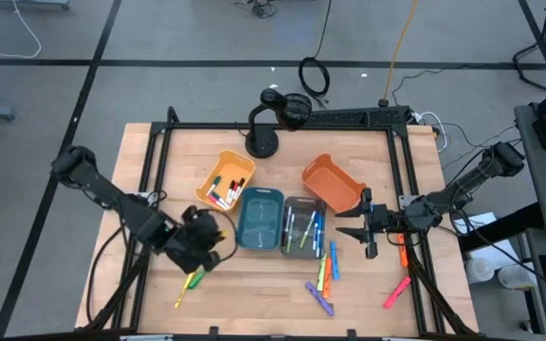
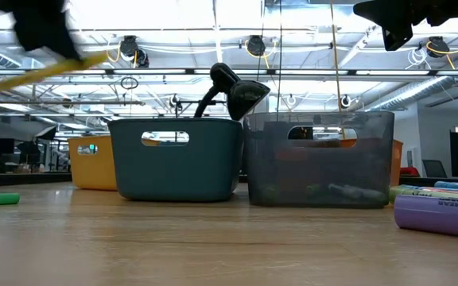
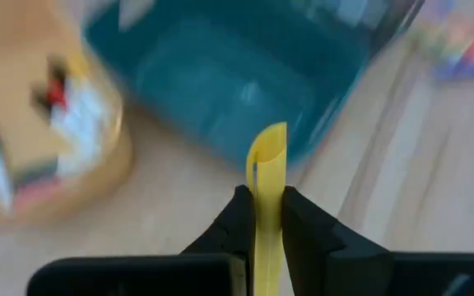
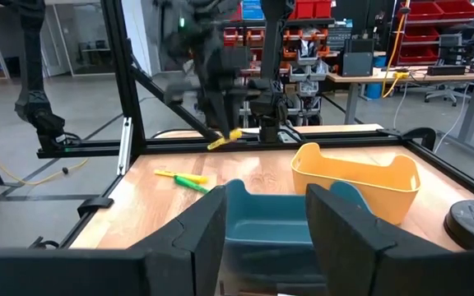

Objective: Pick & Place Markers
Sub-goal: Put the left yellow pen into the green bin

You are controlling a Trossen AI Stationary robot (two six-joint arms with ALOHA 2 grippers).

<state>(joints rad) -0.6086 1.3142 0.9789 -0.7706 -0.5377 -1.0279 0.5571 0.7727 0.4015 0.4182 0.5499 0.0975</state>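
The fingers (image 3: pixel 239 215) of the left gripper (image 1: pixel 207 235) are pinching a yellow marker (image 3: pixel 267 197) between them, holding it clear of the table (image 1: pixel 273 294); in the low view the marker is slanting across the upper left, tip pointing toward the bins. That gripper is hovering at about 8 o'clock from the table's middle, just beside the teal bin (image 1: pixel 260 219). The right gripper (image 1: pixel 367 235) is waiting with its jaws standing apart and nothing between them, at about 3 o'clock, next to the grey bin (image 1: pixel 303 226) and the tilted orange bin (image 1: pixel 333 182). More markers are lying in the yellow bin (image 1: pixel 225 180) at 11 o'clock and in the grey bin. Loose markers (image 1: pixel 328 270) are resting on the wood at 5 o'clock, a pink marker (image 1: pixel 396 292) is lying near the table's right edge, and a yellow-green pair (image 1: pixel 191 284) is lying at 7 o'clock.
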